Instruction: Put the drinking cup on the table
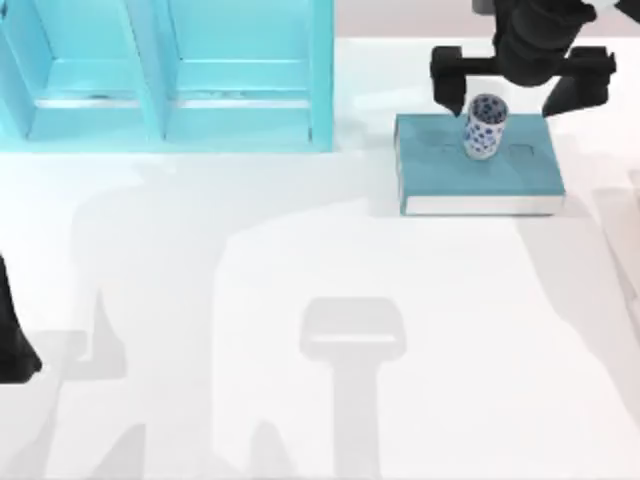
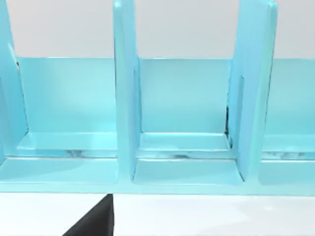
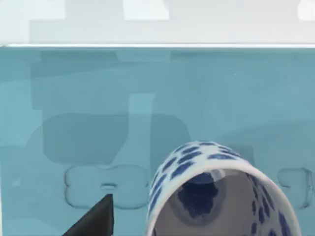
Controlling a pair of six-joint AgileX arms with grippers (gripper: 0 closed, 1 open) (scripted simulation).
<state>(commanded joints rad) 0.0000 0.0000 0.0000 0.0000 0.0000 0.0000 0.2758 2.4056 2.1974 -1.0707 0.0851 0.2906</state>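
Item: small cylindrical white drinking cup with blue dotted pattern, handleless (image 1: 485, 126), standing upright on the flat teal hardcover book (image 1: 478, 165), not yet on the glossy plain white table (image 1: 300, 300). Tool: right gripper (image 1: 509, 96), black, two-fingered, poised directly above the cup with fingers spread wide apart, one finger on either side of the cup and neither touching it; the right wrist view shows the cup's open rim (image 3: 221, 196) close beneath the tool, one dark fingertip (image 3: 96, 221) off beside it. Left gripper (image 1: 15, 350): parked well away from the cup at the table's left edge, facing the turquoise shelf unit (image 2: 157, 123); whether its fingers are apart or together cannot be told. Step in hand, as judged: descent and grasp. Handling note: centre the cup between the fingers before lowering, come down straight, close on the cup's wall below the rim and squarely across its width, since a narrow handleless cylinder tips readily from a one-sided touch. Lift clear of the book before carrying out to bare table beside it.
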